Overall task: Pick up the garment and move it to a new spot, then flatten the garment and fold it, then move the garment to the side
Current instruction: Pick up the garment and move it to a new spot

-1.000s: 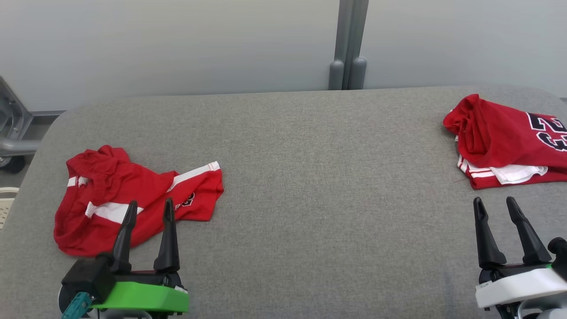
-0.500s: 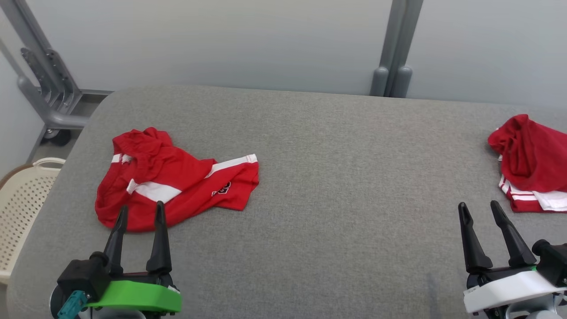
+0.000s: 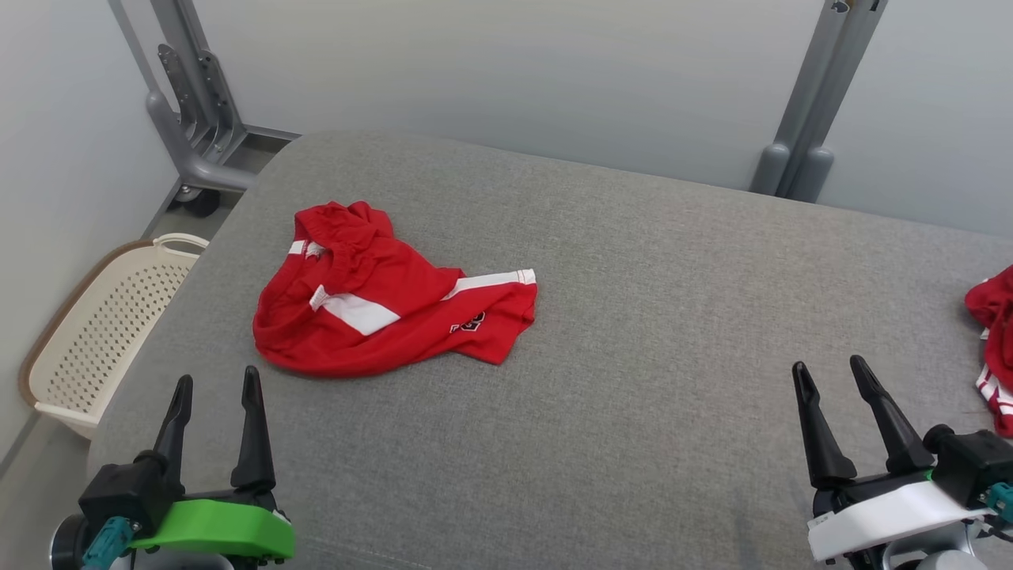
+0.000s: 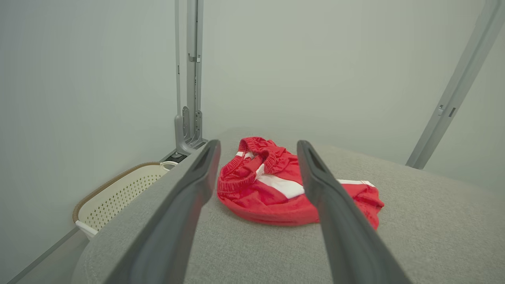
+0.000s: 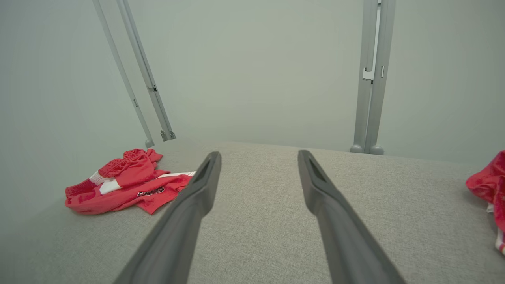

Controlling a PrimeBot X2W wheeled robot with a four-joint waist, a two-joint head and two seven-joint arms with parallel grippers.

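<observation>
Your left hand (image 3: 218,376) is hovering open, the red garment (image 3: 380,317) lying just beyond it, slightly right; your right hand (image 3: 828,364) is gaping too.

- At the right, a red cloth (image 3: 999,317) runs off the head view's edge; I can't tell what it is.
- The print on the shorts (image 3: 411,348) is too small for me to read.
- The table (image 3: 673,317) hides part of the basket (image 3: 103,340) at the left.
- In my left wrist view, one finger (image 4: 327,201) covers part of the shorts.
</observation>
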